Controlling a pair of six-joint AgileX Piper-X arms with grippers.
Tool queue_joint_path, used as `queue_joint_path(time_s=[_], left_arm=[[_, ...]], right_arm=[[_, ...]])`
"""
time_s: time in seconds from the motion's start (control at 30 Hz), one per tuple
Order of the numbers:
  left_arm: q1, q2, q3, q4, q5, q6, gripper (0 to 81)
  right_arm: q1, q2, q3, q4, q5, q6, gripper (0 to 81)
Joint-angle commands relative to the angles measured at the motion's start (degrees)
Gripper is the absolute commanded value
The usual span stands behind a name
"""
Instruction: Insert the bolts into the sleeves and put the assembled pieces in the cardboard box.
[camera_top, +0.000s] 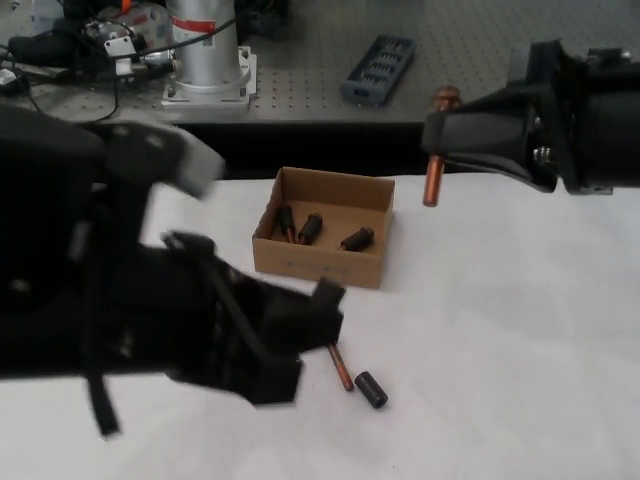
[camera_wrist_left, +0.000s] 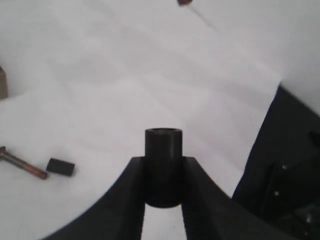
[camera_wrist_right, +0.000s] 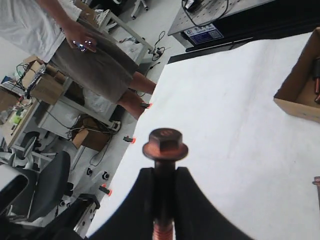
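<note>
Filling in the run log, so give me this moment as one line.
left gripper: shut on sleeve | right gripper: shut on bolt | box: three pieces inside | table: spare bolt beside spare sleeve

Bench: white sheet (camera_top: 500, 330). Behind it: grey perforated table (camera_top: 320, 60) w/ silver post (camera_top: 205, 40), blue rack (camera_top: 378, 68), cables (camera_top: 60, 45). Floor (camera_wrist_right: 155, 20): office chair (camera_wrist_right: 45, 185), cluttered desk (camera_wrist_right: 55, 115).

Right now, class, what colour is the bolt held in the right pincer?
The bolt is copper-coloured, clearest in the right wrist view.
</note>
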Motion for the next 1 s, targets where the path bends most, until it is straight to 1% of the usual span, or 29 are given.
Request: queue_joint_path(time_s=[0.0, 0.07, 0.13, 0.27, 0.33, 0.53, 0.7, 0.87, 0.97], left_arm=[[2.4, -0.7, 0.3, -8.3, 9.9, -4.6, 0.6], [2.7, -0.1, 0.3, -10.8, 13.3, -4.7, 0.6], [2.7, 0.5, 0.3, -11.9, 13.7, -5.4, 0.6], [2.7, 2.3, 0.3, -11.9, 18.2, -7.1, 0.6], [2.7, 2.9, 0.3, -11.9, 18.2, -7.3, 0.6], [2.7, 3.0, 0.3, -15.5, 17.4, -7.7, 0.6], [2.7, 3.0, 0.3, -15.9, 12.8, -8.1, 0.6], [2.7, 3.0, 0.3, -15.9, 12.4, -8.1, 0.6], [2.7, 3.0, 0.3, -15.9, 10.1, -8.1, 0.6]], right_arm=[[0.1, 0.5, -0.1, -3.2, -3.5, 1.4, 2.7], [0.6, 0.6, -0.1, -4.9, -3.9, 2.3, 2.7], [1.5, 0.6, -0.1, -6.2, -4.0, 2.7, 2.7], [3.5, 0.6, -0.1, -8.0, -5.3, 2.7, 2.7], [4.3, 0.6, -0.1, -8.0, -5.6, 2.7, 2.7], [4.7, 0.6, -0.1, -8.0, -5.7, 2.6, 2.7], [4.3, 0.6, -0.1, -8.0, -5.8, 2.1, 2.7], [4.3, 0.6, -0.1, -8.0, -6.4, 2.1, 2.7], [4.3, 0.6, -0.1, -8.0, -6.9, 1.5, 2.7]])
